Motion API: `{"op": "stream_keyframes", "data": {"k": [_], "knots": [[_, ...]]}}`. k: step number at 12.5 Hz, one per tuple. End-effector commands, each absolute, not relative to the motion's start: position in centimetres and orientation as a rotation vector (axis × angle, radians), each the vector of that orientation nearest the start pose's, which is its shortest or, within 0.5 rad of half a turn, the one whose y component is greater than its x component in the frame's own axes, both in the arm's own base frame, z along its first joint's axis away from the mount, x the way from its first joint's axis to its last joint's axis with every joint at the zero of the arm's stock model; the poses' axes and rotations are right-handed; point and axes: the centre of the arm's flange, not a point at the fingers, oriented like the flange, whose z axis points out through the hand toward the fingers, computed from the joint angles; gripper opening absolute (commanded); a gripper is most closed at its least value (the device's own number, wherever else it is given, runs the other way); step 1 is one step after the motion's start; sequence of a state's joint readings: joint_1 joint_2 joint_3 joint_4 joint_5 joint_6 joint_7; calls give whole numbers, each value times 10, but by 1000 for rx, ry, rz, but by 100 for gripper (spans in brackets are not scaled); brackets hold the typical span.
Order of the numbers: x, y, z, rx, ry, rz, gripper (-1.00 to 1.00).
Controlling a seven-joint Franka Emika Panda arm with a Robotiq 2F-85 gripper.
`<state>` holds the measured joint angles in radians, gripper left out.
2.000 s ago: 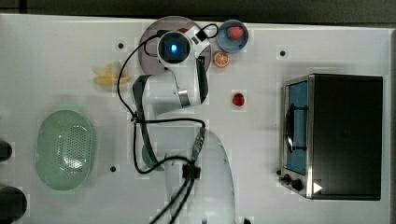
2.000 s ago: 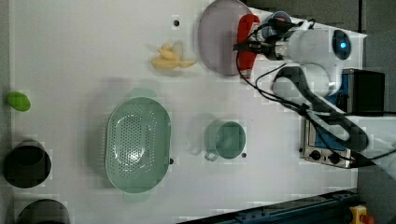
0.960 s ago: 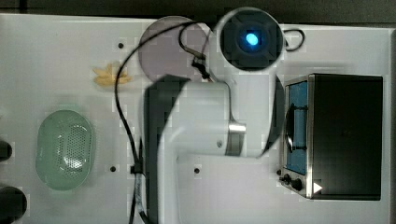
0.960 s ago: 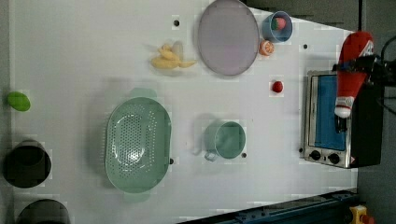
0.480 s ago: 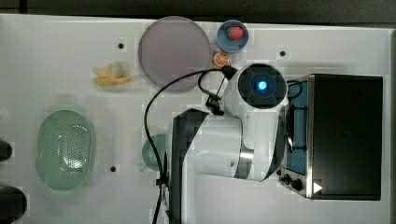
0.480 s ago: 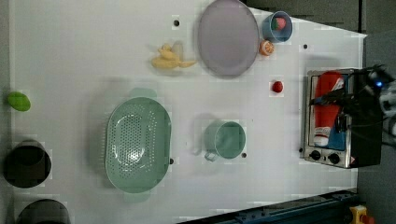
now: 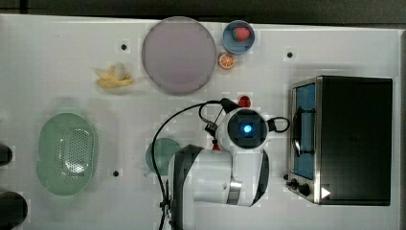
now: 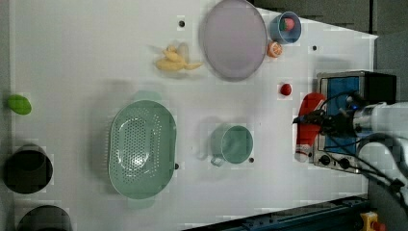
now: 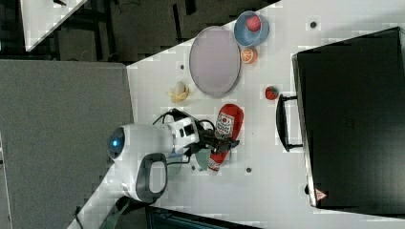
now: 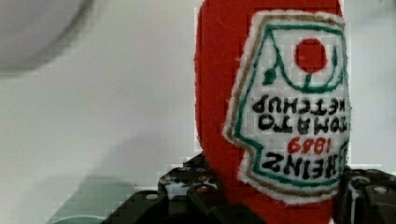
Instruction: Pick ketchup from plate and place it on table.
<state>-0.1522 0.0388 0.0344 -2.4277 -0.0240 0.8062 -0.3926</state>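
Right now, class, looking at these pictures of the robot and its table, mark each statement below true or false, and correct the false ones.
1. The ketchup lies on the plate. False: the gripper holds it, off the plate.
2. The plate has nothing on it. True.
3. The blue bowl holds a red fruit. True.
4. The green basket holds the banana. False: the banana lies on the table beside the plate.
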Motion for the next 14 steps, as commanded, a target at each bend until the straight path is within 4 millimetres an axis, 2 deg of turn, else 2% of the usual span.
{"op": "stream_keyframes", "data": {"k": [1,4,6,7,8,10,11,14], "knots": [[483,-25,265,-3016,920,16,24],[486,-23,237,-3005,910,-17,30],[481,-25,221,-3004,920,12,69],[482,-22,219,-3004,909,0,91],[483,-20,222,-3004,903,-10,100],[489,-19,239,-2998,896,-64,100],[495,-19,256,-2988,897,-119,100],[513,-23,326,-2951,964,-229,100]]}}
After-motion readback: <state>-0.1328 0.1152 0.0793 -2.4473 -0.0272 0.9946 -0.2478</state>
